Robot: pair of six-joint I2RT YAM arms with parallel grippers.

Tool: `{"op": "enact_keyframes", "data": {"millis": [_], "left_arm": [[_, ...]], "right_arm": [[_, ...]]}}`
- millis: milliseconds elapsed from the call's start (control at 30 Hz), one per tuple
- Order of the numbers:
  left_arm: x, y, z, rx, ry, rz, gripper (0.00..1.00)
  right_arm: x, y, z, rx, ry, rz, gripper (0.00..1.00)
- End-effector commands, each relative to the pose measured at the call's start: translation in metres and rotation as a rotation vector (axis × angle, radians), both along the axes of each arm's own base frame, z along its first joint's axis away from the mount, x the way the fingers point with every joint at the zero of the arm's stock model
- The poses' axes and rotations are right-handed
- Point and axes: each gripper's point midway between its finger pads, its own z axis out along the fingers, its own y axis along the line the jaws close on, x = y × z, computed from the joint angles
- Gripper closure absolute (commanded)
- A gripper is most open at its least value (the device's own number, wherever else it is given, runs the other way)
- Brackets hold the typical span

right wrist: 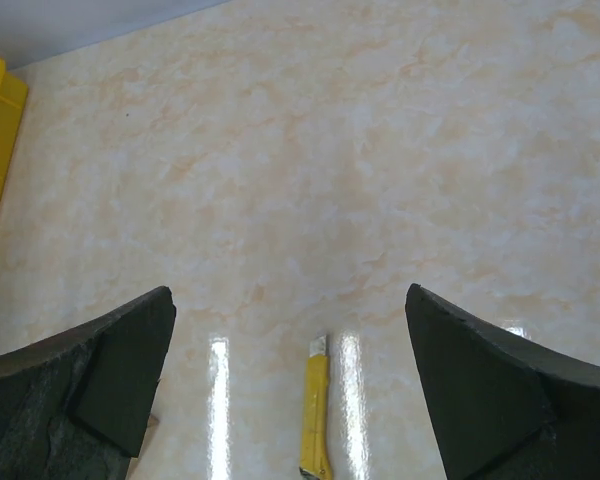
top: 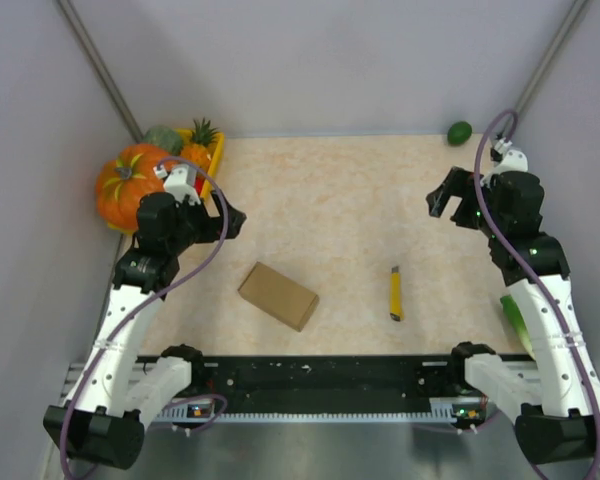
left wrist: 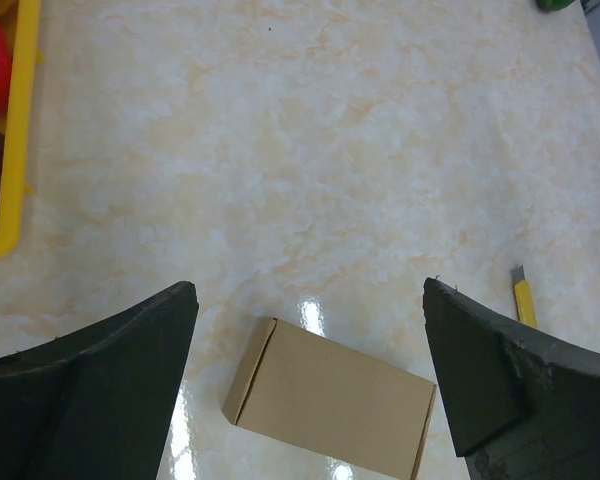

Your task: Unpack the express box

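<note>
The express box [top: 278, 295] is a small brown cardboard box lying closed and flat on the marble table, near the front left of centre. It also shows low in the left wrist view [left wrist: 330, 411], between my fingers. My left gripper [top: 230, 222] is open and empty, held above the table behind and left of the box. A yellow utility knife [top: 395, 294] lies to the right of the box; it shows in the right wrist view [right wrist: 316, 415] and at the edge of the left wrist view [left wrist: 523, 296]. My right gripper [top: 440, 198] is open and empty, held behind and right of the knife.
A yellow fruit tray [top: 213, 160] with a pumpkin [top: 128, 185] and a pineapple [top: 200, 145] stands at the back left. A green fruit [top: 459, 132] lies at the back right. A green object [top: 515, 322] lies beside the right arm. Grey walls enclose the table.
</note>
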Motion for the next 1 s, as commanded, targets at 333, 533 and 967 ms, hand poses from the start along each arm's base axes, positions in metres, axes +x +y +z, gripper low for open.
{"op": "enact_keyframes", "data": {"millis": [333,533,967], "left_arm": [[-0.014,0.011,-0.004,0.027,0.000,0.037,0.01],[-0.022,0.009,-0.013,-0.007,0.020,0.037,0.02],[-0.061,0.007,-0.071,-0.036,0.211,0.032,0.05]], "right_arm": [[-0.002,0.020,0.020,0.038,-0.033,0.121,0.01],[-0.007,0.045,0.006,0.063,0.019,0.235,0.04],[-0.052,0.175,-0.069,-0.065,0.150,0.591,0.01]]}}
